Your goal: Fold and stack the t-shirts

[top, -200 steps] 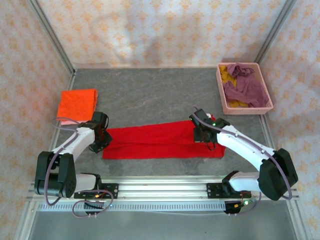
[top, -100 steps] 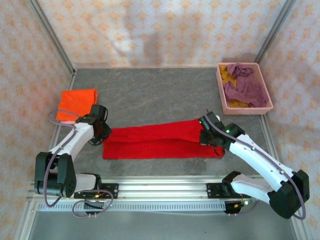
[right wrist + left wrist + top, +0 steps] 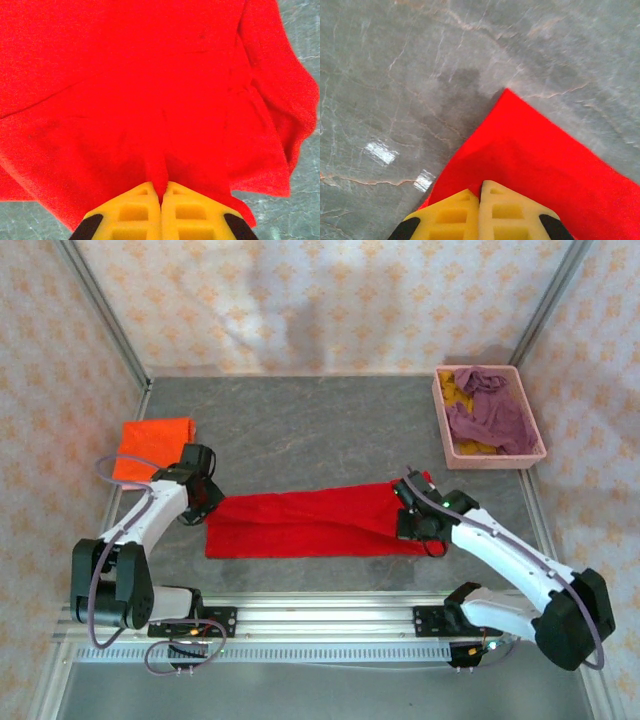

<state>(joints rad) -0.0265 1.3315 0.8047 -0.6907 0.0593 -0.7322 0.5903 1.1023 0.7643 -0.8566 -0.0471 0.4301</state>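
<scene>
Grey stone-look table [image 3: 300, 420], seen from above: a red shirt [image 3: 310, 523] lies as a long folded band across the near middle. The left gripper [image 3: 205, 500] is at its left end and the right gripper [image 3: 410, 512] at its right end. An orange shirt [image 3: 153, 447], folded square, sits well apart at far left. A pink basket [image 3: 497, 459] at far right holds a crumpled purple shirt [image 3: 490, 415] over a yellow shirt [image 3: 455, 390].

Left wrist: the yellow pads [image 3: 450, 215] are pressed together, pinching the red shirt's edge near a pointed corner.

Right wrist: the pads [image 3: 135, 210] are clamped on a small ridge of wrinkled red cloth.
</scene>
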